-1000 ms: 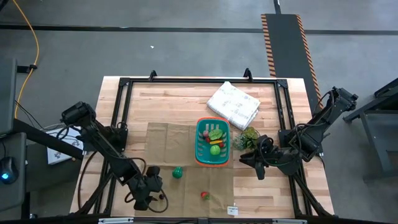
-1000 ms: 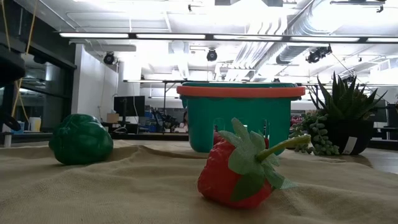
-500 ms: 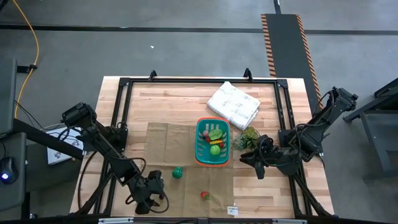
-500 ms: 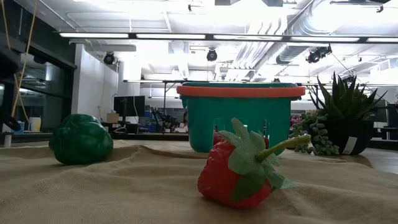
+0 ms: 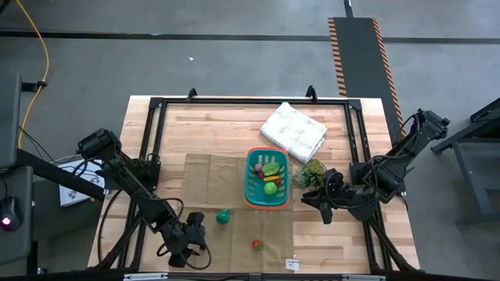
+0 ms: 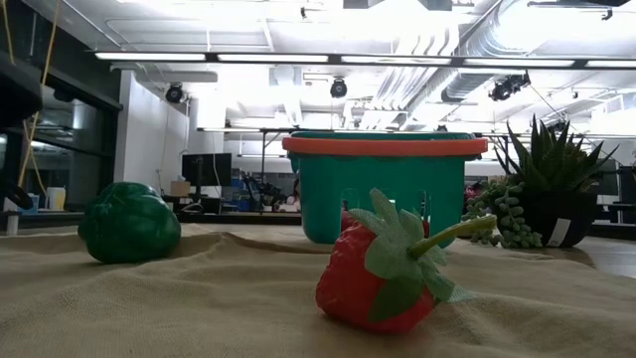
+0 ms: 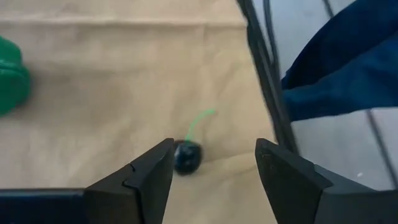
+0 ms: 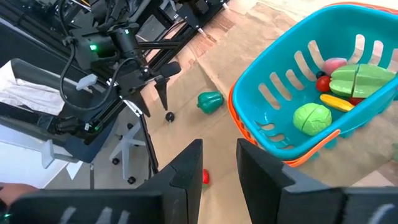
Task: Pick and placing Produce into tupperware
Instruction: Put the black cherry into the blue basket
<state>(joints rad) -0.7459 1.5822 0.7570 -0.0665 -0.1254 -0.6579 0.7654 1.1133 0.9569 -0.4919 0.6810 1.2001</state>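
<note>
Your left gripper [image 7: 211, 163] hovered with jaws spread over a small dark cherry [image 7: 186, 157] on the burlap cloth [image 5: 226, 176], not pinching it. Right gripper [image 8: 218, 163] waited at 3 o'clock of the teal basket [image 5: 255, 195], jaws slightly apart, empty. Green pepper [image 5: 223, 216] and strawberry [image 5: 256, 245] lay outside the basket at 7 and 6 o'clock.

Both arms are built of dark, near-black links joined by rounded joint housings, with black cables looped along them. The left gripper [image 7: 211, 171] ends in two matte black fingers [image 7: 146, 180] with angular, faceted tips and flat inner faces. The right gripper [image 8: 219, 165] carries the same kind of dark, blocky fingers [image 8: 186, 168]. Seen from the right wrist, a small green light glows on the left arm's housing.
</note>
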